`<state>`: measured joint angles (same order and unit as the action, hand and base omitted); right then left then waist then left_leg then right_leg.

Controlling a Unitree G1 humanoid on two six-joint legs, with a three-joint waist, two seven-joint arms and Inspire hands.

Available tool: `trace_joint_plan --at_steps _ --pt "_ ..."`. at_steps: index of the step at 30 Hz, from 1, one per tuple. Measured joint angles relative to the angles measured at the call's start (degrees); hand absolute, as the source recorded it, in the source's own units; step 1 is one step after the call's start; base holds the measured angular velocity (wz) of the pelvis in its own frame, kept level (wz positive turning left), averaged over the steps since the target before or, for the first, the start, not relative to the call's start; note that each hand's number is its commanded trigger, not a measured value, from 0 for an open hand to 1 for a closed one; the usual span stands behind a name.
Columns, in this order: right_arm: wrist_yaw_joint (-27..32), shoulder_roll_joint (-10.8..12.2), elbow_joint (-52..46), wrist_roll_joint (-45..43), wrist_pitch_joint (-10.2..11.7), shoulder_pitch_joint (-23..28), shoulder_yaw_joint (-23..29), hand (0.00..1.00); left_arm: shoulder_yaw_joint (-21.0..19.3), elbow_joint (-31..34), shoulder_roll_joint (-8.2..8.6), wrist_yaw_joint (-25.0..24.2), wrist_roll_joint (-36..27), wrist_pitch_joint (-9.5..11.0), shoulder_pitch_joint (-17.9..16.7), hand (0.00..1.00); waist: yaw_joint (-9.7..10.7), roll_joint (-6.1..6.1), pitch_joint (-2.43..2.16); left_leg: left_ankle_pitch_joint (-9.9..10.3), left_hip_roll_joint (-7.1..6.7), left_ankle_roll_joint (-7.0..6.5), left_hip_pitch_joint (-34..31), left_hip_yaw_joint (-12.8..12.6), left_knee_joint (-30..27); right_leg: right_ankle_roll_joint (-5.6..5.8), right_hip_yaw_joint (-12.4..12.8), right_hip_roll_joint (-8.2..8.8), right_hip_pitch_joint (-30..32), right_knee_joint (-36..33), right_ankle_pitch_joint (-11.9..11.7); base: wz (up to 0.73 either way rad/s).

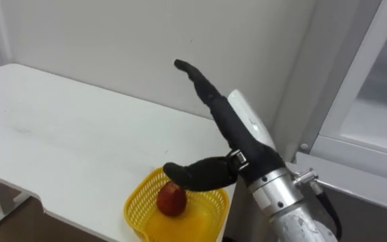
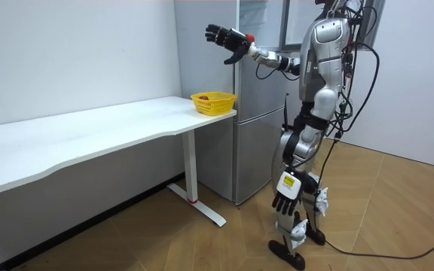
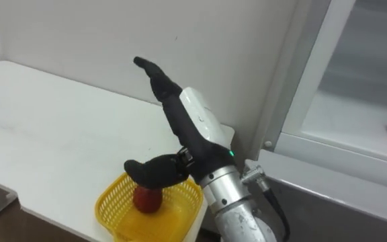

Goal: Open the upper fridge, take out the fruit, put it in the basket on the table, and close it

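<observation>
Right hand spread open, seemingly above basket.

A long white counter stands along the wall; a yellow basket sits on its end corner.

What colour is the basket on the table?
Yellow. The basket shows best in the left eye view.

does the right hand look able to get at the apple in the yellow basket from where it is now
Probably yes: the right hand hovers open above the yellow basket, the apple lies uncovered in it, and nothing stands between them.
</observation>
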<state>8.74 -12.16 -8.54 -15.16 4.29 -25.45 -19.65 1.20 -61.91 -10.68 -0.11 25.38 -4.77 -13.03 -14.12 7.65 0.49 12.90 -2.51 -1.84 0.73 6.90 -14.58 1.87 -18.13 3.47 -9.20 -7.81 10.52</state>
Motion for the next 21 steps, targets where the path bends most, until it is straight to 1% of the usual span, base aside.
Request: trace_joint_plan --at_steps 3,5,6,8,10,11,12,13,14,16,17,20,21 --pt "1.9 0.0 -2.4 1.6 0.1 0.5 1.2 0.00 0.0 -0.1 0.10 0.7 0.0 0.1 0.0 0.00 0.1 -0.01 -0.04 0.0 0.04 -0.02 0.5 -0.7 0.1 0.00 0.8 0.06 -0.1 0.0 0.0 -0.14" --pt "2.7 0.1 -4.9 1.9 0.5 2.1 2.4 0.00 -1.2 0.0 0.48 1.2 0.0 0.3 0.0 0.00 0.3 -0.07 -0.02 0.0 0.15 -0.02 0.6 -1.6 0.2 0.00 1.0 0.15 0.1 0.0 0.0 -0.15" --pt "2.7 0.1 -5.6 1.9 0.6 2.5 2.7 0.00 -1.4 0.0 0.57 1.2 0.0 0.3 0.0 0.00 0.5 -0.14 0.01 0.0 0.15 -0.03 0.5 -1.6 0.2 0.00 1.0 0.18 0.2 0.0 0.0 -0.05" --pt "2.8 0.0 -8.1 2.4 0.8 2.7 4.5 0.00 -2.1 -0.8 0.72 1.2 0.0 0.5 0.0 0.00 2.1 -0.52 0.05 0.0 0.10 -0.05 0.4 -1.7 0.1 0.00 1.0 0.28 0.2 0.0 0.0 0.00" --pt "3.7 0.0 -10.9 2.6 0.8 2.7 6.1 0.00 -2.3 -1.3 0.70 1.4 0.0 0.5 0.0 0.00 3.0 -0.87 -0.13 0.0 0.28 -0.06 0.6 -2.2 0.3 0.00 1.2 0.29 0.3 -0.1 0.0 -0.09" --pt "4.0 0.0 -12.0 2.8 1.0 2.7 6.7 0.00 -2.3 -1.5 0.73 1.5 0.0 0.5 0.0 0.00 3.1 -1.03 -0.22 0.0 0.56 -0.06 0.7 -2.4 0.4 0.00 1.5 0.27 0.4 -0.1 0.0 -0.22" --pt "5.0 -0.1 -14.4 3.2 1.4 3.1 8.0 0.00 -2.6 -2.0 0.91 1.9 0.0 0.6 0.0 0.00 3.3 -1.33 -0.42 0.0 0.67 -0.06 1.0 -3.1 0.7 0.00 2.3 0.18 0.5 -0.1 0.0 -0.27" --pt "6.4 -0.1 -16.4 3.0 2.3 3.2 8.7 0.00 -2.8 -2.2 1.10 2.2 0.0 0.6 -0.4 0.00 4.0 -1.60 -0.62 0.0 0.64 -0.06 1.3 -3.6 1.0 0.00 2.6 0.12 0.4 -0.2 0.0 -0.25" --pt "7.6 -0.1 -17.9 2.6 3.2 3.4 9.5 0.00 -2.8 -2.2 1.19 2.4 0.0 0.6 -0.7 0.00 4.8 -1.81 -0.66 0.0 0.66 -0.06 1.6 -3.8 1.2 0.00 2.9 0.03 0.3 -0.3 0.0 -0.16" --pt "9.6 -0.1 -19.8 2.4 4.2 4.2 10.9 0.00 -3.1 -2.2 1.19 2.4 0.0 0.8 -1.1 0.00 5.7 -1.90 -0.78 0.0 0.95 -0.05 2.1 -4.3 1.6 0.00 3.8 -0.20 0.2 -0.5 0.0 -0.17" --pt "10.7 -0.1 -20.5 2.4 4.7 4.5 11.6 0.00 -3.1 -2.1 1.26 2.4 0.0 1.3 -1.3 0.00 6.0 -1.94 -0.77 0.0 1.10 -0.03 2.6 -4.8 2.0 0.00 4.1 -0.29 0.2 -0.5 0.0 -0.22" --pt "12.6 -0.1 -22.0 2.4 5.1 5.2 13.0 0.00 -3.1 -2.1 1.30 2.4 0.0 1.8 -1.3 0.00 7.2 -2.08 -0.79 0.0 1.31 -0.03 2.9 -5.5 2.0 0.00 4.6 -0.39 0.2 -0.8 0.0 -0.13" --pt "13.6 -0.4 -22.5 2.4 5.8 5.5 14.1 0.00 -3.1 -2.0 1.21 2.4 0.0 2.3 -1.3 0.00 8.0 -2.09 -0.82 0.0 1.32 -0.03 3.0 -5.5 2.0 -0.01 4.7 -0.39 0.2 -0.9 0.0 0.00"
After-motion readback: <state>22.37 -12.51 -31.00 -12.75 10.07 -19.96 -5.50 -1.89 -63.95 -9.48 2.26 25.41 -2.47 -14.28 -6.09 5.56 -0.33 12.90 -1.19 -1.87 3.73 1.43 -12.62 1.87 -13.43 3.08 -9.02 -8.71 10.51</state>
